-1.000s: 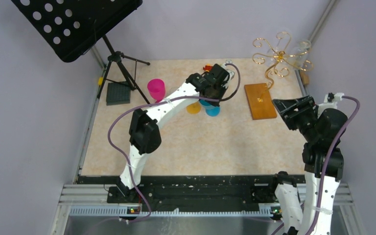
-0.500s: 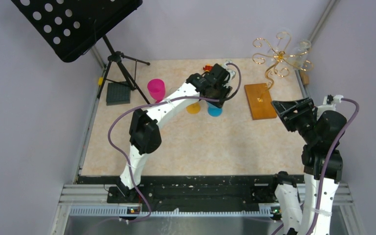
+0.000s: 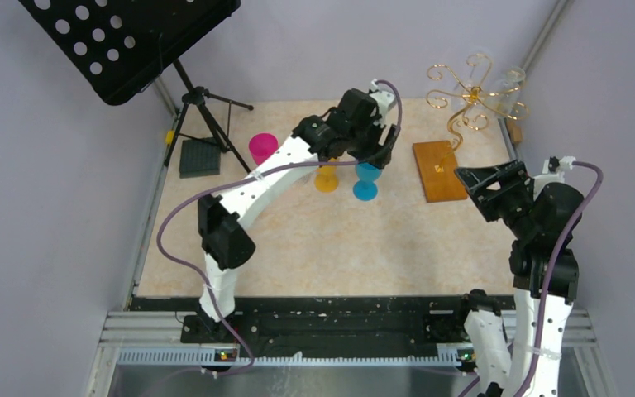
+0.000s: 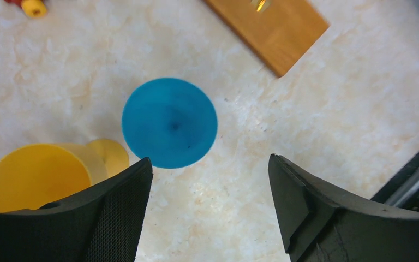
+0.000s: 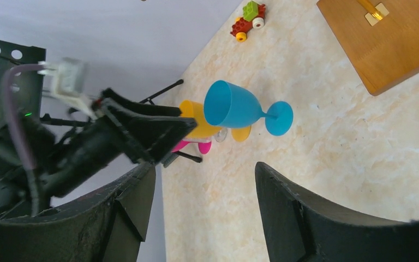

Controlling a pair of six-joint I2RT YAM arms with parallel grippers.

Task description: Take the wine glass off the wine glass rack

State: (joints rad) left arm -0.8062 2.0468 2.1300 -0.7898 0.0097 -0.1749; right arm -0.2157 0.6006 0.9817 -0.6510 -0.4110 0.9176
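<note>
The blue wine glass (image 3: pixel 366 178) stands upright on the table, left of the wine glass rack's wooden base (image 3: pixel 440 169). The rack's gold wire arms (image 3: pixel 463 91) rise at the back right, where a clear glass (image 3: pixel 510 83) seems to hang. My left gripper (image 3: pixel 383 154) hovers open just above the blue glass (image 4: pixel 169 130), nothing between its fingers (image 4: pixel 120 213). My right gripper (image 3: pixel 470 192) is open and empty to the right of the base, facing the blue glass (image 5: pixel 232 103).
A yellow glass (image 3: pixel 326 179) stands beside the blue one and a pink glass (image 3: pixel 262 148) further left. A black music stand (image 3: pixel 124 41) on a tripod (image 3: pixel 202 107) and a dark block (image 3: pixel 198 157) fill the back left. A small toy car (image 5: pixel 248 19) lies near the back wall.
My left gripper has opened, let go of the blue glass and risen away from it. The glass now stands on its own. My right gripper has opened a little wider.
</note>
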